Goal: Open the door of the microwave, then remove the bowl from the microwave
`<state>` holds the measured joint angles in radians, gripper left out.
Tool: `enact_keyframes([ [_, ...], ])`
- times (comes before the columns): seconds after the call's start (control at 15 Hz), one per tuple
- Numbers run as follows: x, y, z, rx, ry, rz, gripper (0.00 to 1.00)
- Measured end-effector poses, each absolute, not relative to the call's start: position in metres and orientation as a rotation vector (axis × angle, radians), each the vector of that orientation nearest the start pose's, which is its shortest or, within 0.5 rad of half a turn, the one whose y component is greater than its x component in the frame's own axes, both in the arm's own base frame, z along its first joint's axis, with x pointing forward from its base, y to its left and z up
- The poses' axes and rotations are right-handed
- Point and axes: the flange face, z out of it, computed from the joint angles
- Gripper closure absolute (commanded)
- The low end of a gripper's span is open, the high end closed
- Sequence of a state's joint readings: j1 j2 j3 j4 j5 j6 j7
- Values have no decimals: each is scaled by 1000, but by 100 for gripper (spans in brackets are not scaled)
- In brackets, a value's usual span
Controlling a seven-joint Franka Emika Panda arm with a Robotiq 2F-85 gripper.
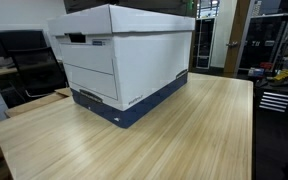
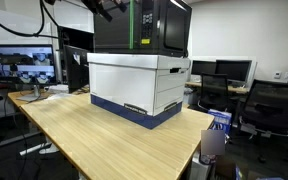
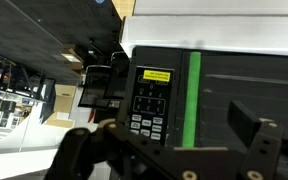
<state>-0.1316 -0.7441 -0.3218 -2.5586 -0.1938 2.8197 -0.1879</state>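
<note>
The black microwave (image 2: 149,27) stands on top of a white and blue cardboard box (image 2: 134,85) on the wooden table (image 2: 94,140). Its door is closed. In the wrist view I see its control panel (image 3: 149,100), a green stripe (image 3: 192,95) and the dark door (image 3: 249,85) to the right. The bowl is hidden. My gripper (image 3: 169,150) is open and empty, close in front of the panel and stripe. In an exterior view it hangs (image 2: 106,12) at the microwave's upper left corner. The box (image 1: 124,60) also fills an exterior view.
A monitor (image 2: 22,62) stands at the table's far end, with small items beside it. Office chairs (image 2: 274,105) and desks stand beyond the table. A drawer cabinet (image 1: 274,100) stands by the table's edge (image 1: 252,120).
</note>
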Motion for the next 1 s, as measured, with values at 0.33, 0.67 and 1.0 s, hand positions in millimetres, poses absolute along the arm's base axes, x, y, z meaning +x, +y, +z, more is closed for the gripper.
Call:
enact_keyframes([
  [0.33, 371, -179, 596, -2880, 129, -1596, 0],
  [0.67, 393, -185, 594, -2844, 59, -1604, 26],
  [1.0, 408, -189, 592, -2836, -2, -1593, 61],
])
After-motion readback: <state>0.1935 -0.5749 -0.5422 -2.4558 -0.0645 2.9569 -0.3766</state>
